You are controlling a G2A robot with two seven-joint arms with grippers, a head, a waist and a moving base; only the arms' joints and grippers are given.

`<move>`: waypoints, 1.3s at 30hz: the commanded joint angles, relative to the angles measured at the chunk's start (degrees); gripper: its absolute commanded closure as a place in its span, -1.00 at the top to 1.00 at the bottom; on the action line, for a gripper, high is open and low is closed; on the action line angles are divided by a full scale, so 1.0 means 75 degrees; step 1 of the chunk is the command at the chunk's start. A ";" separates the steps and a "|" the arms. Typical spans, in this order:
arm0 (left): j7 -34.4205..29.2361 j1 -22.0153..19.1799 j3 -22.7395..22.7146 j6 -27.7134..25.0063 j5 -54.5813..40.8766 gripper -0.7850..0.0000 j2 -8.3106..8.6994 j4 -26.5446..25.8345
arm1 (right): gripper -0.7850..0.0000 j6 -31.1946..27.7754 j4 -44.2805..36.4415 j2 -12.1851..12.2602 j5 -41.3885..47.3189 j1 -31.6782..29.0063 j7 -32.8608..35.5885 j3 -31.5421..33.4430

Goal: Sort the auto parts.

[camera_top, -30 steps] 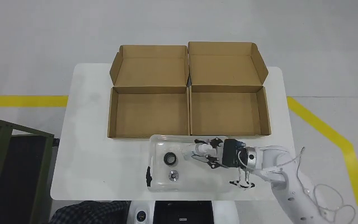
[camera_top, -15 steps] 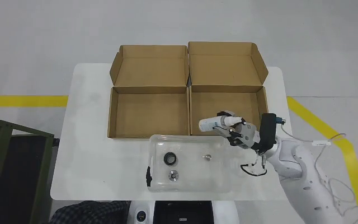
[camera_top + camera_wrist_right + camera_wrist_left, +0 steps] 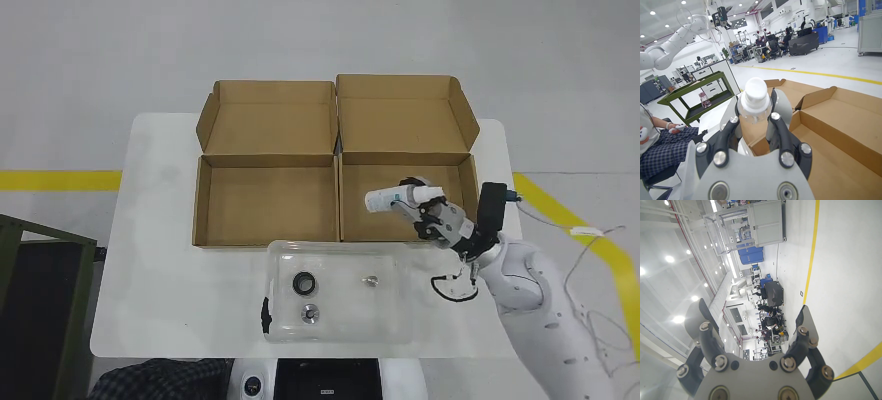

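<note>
So the right hand [image 3: 420, 205] is carrying the white-capped bottle [image 3: 380, 199], clamped tight, up out of the clear tray [image 3: 280, 250] and over the right box [image 3: 470, 200]. I'm guessing drop-off is coming. Inside, lots of bare floor is waiting. Left hand [image 3: 753, 306] is hanging wide open, empty.

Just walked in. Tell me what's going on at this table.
The right gripper is shut on a white-capped clear bottle, holding it above the right cardboard box. Three small parts lie in the clear tray in front of the boxes: a black ring, a small metal piece and a round part. The left gripper is open, raised off the table and holding nothing.
</note>
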 commanded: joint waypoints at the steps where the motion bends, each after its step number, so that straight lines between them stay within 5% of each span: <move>1: 0.0000 0.0000 0.0000 0.0000 0.0000 1.00 0.0000 0.0000 | -1.00 0.0202 -0.0044 -0.0010 -0.0306 0.0035 0.0054 -0.0026; 20: 0.0000 0.0000 0.0000 0.0000 0.0000 1.00 0.0000 0.0000 | -1.00 0.2272 0.0955 -0.0284 -0.2328 0.1539 0.1059 -0.1164; 35: 0.0000 0.0000 0.0000 0.0000 0.0000 1.00 0.0000 0.0000 | -0.99 0.2804 0.1736 -0.0553 -0.3185 0.2331 0.1638 -0.2207; 39: 0.0000 0.0000 0.0000 0.0000 0.0000 1.00 0.0000 0.0000 | -0.64 0.2769 0.2008 -0.0618 -0.3130 0.2518 0.1722 -0.2356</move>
